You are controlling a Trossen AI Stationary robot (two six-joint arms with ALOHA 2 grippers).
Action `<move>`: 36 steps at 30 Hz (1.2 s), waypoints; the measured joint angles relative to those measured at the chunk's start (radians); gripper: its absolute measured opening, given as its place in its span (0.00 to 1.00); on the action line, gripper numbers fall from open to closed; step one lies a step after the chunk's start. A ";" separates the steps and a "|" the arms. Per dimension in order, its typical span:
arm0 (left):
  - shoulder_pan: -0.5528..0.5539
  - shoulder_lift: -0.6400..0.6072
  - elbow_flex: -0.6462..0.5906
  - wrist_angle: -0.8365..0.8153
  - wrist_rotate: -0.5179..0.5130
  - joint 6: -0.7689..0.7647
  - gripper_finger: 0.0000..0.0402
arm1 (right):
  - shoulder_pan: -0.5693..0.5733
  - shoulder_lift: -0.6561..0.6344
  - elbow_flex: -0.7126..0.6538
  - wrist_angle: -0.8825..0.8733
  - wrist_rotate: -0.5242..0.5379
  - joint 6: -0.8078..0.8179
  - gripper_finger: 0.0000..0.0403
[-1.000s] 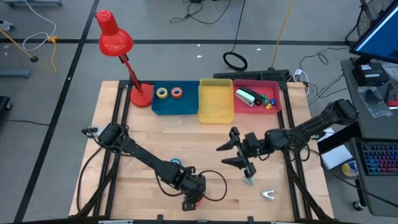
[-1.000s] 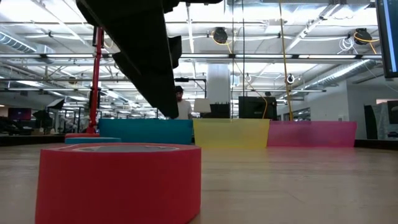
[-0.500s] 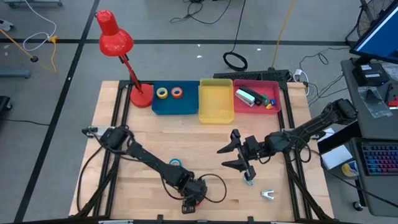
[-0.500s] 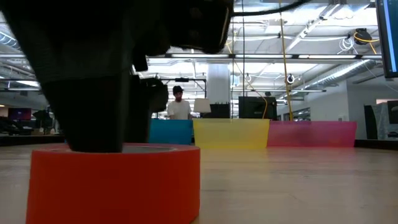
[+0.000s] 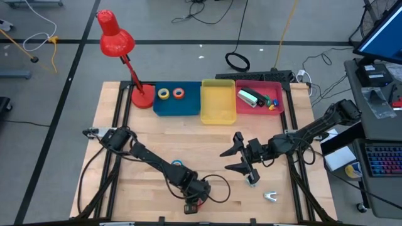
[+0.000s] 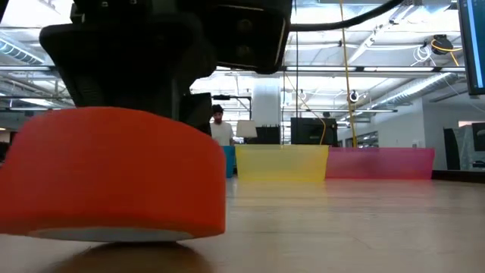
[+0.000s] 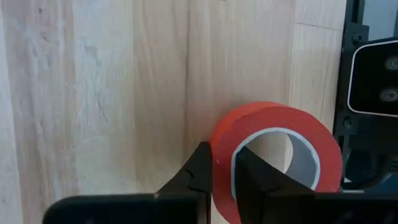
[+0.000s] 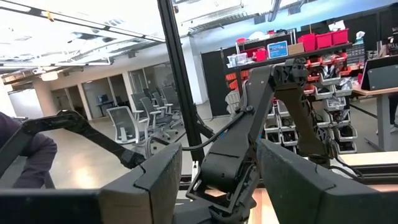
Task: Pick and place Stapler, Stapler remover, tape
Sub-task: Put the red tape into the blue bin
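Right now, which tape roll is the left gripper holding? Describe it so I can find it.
Look at the wooden table's near edge, left of centre. The left gripper pinches the wall of the red tape roll there; the blue tape roll lies free farther in.

left gripper (image 5: 194, 204) clamped at near edge, right gripper (image 5: 233, 151) spread mid-table

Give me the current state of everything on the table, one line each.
left gripper: shut on the red tape roll, one finger through its hole.
red tape roll: tilted, one edge lifted.
right gripper: open, empty, above the table.
blue tape roll: lying loose on the table.
yellow tape roll: in blue bin.
orange tape roll: in blue bin.
yellow bin: empty.
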 joint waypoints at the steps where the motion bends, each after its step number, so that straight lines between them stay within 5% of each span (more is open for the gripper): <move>1: 0.003 -0.005 0.000 -0.004 0.006 0.006 0.08 | 0.000 0.000 0.000 0.001 0.000 0.000 0.50; 9: 0.057 -0.145 -0.002 -0.178 -0.002 0.046 0.09 | 0.000 0.000 -0.001 0.038 0.000 -0.003 0.50; 21: 0.204 -0.556 -0.001 -0.388 -0.384 0.046 0.09 | 0.000 0.000 -0.001 0.112 -0.003 -0.038 0.50; 29: 0.453 -0.663 -0.001 -0.428 -0.595 0.181 0.09 | -0.025 0.000 -0.001 0.147 0.000 -0.059 0.50; 36: 0.741 -0.631 0.000 -0.340 -0.646 0.380 0.09 | -0.065 0.000 -0.001 0.150 0.073 -0.059 0.50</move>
